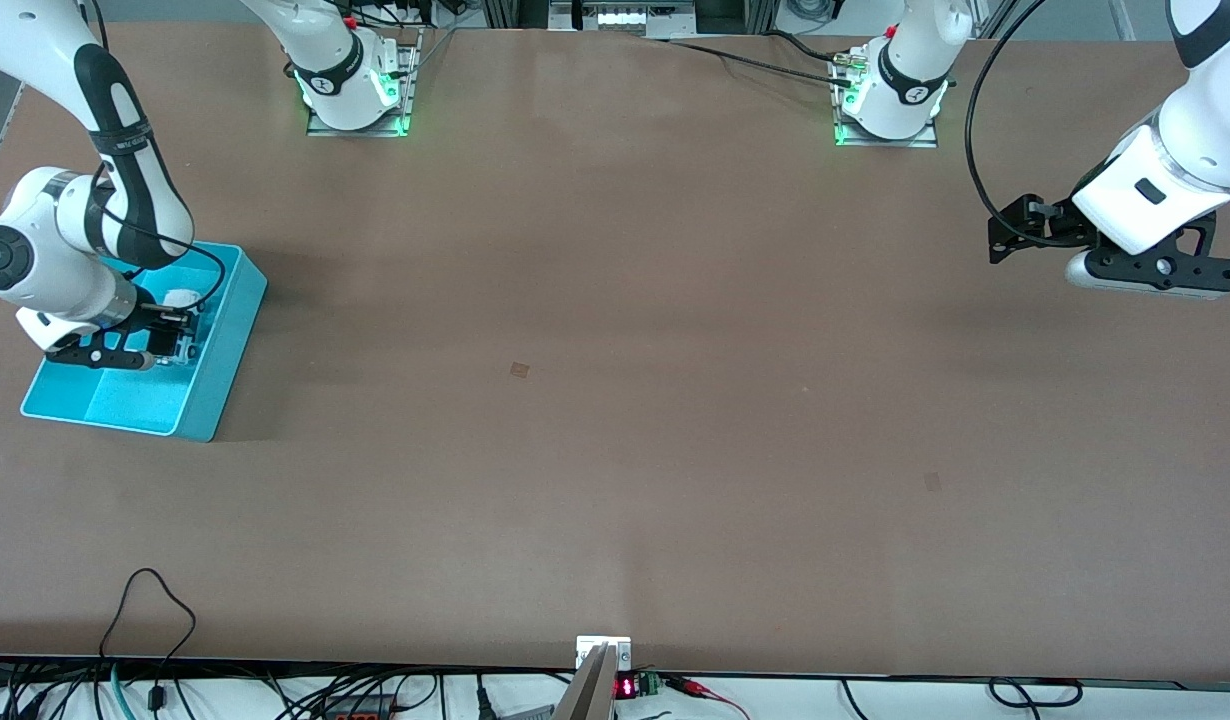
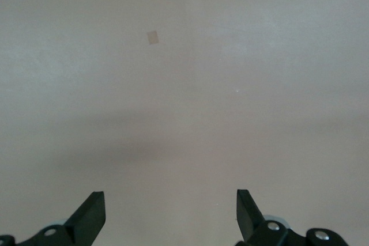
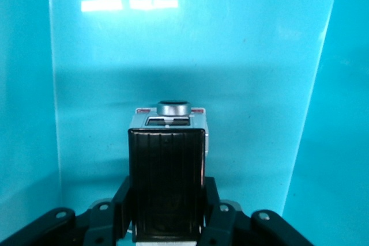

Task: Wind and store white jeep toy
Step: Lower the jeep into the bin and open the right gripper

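The white jeep toy (image 3: 166,165) shows in the right wrist view with its black ribbed roof toward the camera, its white body and a silver round knob past that. My right gripper (image 3: 167,200) is shut on its sides, down inside the turquoise bin (image 1: 230,330) at the right arm's end of the table. In the front view the right gripper (image 1: 175,343) sits low in the bin, and the arm hides most of the toy. My left gripper (image 1: 1002,232) waits open and empty in the air at the left arm's end, its fingers (image 2: 92,214) spread over bare table.
The turquoise bin has no divider, and its end nearer the front camera (image 1: 105,395) holds nothing. Small square marks (image 1: 519,369) (image 1: 932,481) lie on the brown table. Cables run along the table's front edge (image 1: 155,620).
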Tool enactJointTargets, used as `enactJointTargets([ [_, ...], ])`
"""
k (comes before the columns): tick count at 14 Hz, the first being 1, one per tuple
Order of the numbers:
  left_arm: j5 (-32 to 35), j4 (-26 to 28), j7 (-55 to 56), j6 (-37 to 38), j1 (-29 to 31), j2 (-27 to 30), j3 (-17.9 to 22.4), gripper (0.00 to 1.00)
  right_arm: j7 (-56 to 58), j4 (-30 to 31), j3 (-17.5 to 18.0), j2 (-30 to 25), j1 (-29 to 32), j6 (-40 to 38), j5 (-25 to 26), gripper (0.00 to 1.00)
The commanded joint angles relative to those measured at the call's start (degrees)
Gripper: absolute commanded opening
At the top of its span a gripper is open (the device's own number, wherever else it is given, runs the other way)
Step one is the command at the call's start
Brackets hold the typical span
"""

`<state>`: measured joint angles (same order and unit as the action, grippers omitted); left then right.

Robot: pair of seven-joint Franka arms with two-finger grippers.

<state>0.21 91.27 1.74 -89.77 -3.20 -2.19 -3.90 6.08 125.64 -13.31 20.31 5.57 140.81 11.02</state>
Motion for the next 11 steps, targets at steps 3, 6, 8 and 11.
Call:
enactJointTargets([
  [3,1.28,-1.01,0.01,1.09,-0.06,0.08,-0.14,1.00,-0.99,1.01,0.83,-1.58,0.85,-0.09,0.31,0.75],
  [6,1.28,-1.01,0.01,1.18,-0.06,0.17,-0.23,1.00,-0.37,0.22,1.00,-2.46,0.58,-0.18,0.31,0.95],
  [8,1.28,-1.01,0.01,1.18,-0.06,0.08,-0.23,1.00,-0.20,-0.31,1.18,-4.39,0.15,-0.97,0.40,1.00],
  [11,1.37,-1.01,0.01,1.09,-0.06,0.08,-0.14,1.00,-0.02,-1.37,1.97,-9.04,-2.13,-2.56,0.40,1.00],
])
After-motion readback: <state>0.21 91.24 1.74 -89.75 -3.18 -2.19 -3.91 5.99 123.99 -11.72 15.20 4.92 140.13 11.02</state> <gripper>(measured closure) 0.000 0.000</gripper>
